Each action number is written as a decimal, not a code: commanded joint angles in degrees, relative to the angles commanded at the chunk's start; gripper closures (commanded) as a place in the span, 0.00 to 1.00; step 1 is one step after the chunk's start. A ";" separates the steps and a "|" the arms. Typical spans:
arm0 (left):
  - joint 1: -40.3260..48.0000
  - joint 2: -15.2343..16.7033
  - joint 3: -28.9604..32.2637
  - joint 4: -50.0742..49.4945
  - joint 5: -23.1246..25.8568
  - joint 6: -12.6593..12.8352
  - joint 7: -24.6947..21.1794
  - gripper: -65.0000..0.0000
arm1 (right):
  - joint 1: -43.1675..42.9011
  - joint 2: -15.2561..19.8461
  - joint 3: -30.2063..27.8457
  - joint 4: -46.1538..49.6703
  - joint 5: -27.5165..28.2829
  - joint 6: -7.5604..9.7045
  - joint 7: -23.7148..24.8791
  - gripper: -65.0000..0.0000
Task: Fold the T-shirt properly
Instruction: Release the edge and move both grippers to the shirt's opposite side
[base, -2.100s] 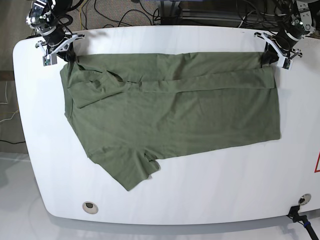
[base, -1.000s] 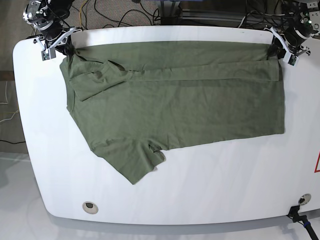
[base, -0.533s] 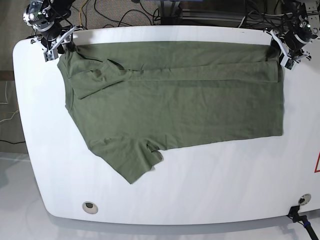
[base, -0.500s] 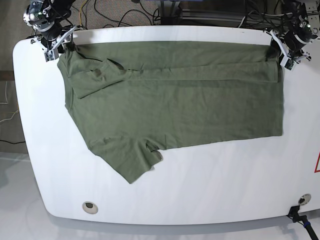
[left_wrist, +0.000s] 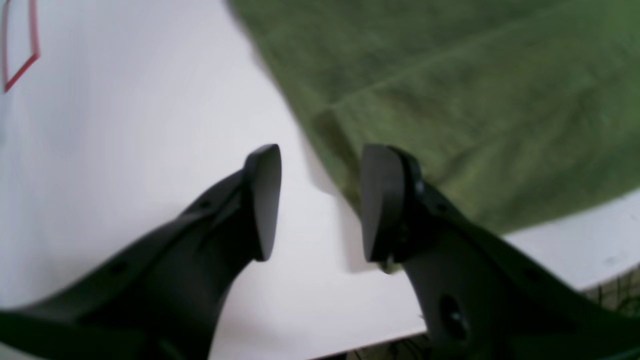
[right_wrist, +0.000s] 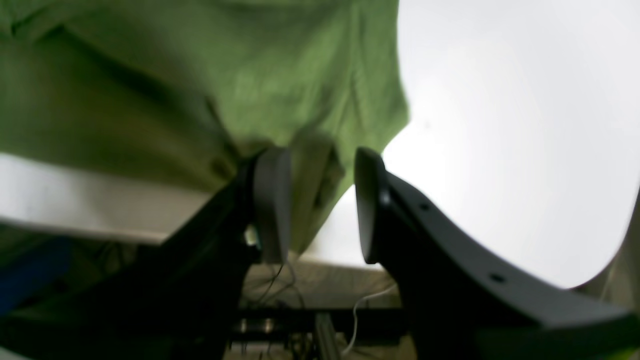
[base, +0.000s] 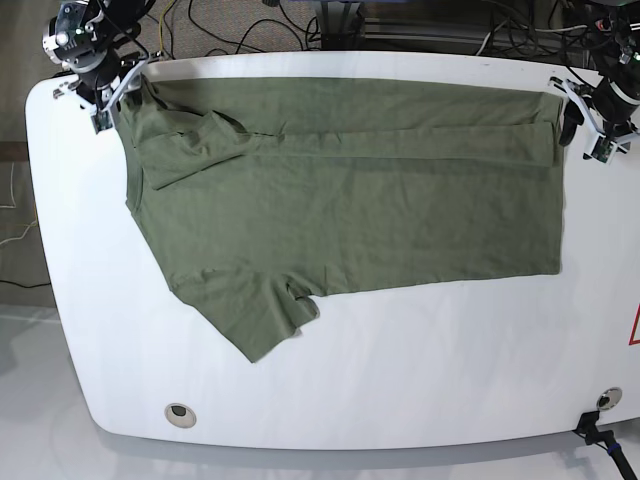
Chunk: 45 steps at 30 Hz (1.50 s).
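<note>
White table (base: 420, 370) carries the T-shirt (base: 350, 210) spread across the frame's upper half; left gripper (left_wrist: 320, 200) at upper right hangs parted beside its corner; right gripper (right_wrist: 320, 205) upper left, jaws apart, cloth seemingly between

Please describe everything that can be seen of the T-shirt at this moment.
The T-shirt is plain olive-green knit cloth lying flat on the white table, its far edge folded over in a long band. One short sleeve points toward the near edge. The open left gripper stands beside its hem corner, empty. The right gripper is open around the other far corner.
</note>
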<state>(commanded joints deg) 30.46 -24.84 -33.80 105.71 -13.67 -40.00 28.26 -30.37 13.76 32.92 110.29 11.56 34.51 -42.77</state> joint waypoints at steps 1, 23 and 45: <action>-1.23 0.18 0.00 -0.09 0.09 0.00 0.00 0.62 | 1.14 0.00 -0.18 -0.09 -0.18 0.00 0.00 0.68; -35.34 6.33 0.26 -21.01 0.35 0.00 8.88 0.62 | 35.60 0.26 -3.34 -21.54 -0.26 0.09 0.00 0.68; -48.62 4.31 8.09 -56.18 0.26 0.00 -9.76 0.62 | 59.43 3.69 -8.70 -64.09 -0.18 0.09 15.30 0.68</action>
<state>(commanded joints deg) -18.15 -20.53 -25.71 49.54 -13.41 -40.00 18.51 29.05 17.45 24.22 46.20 11.38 34.59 -27.47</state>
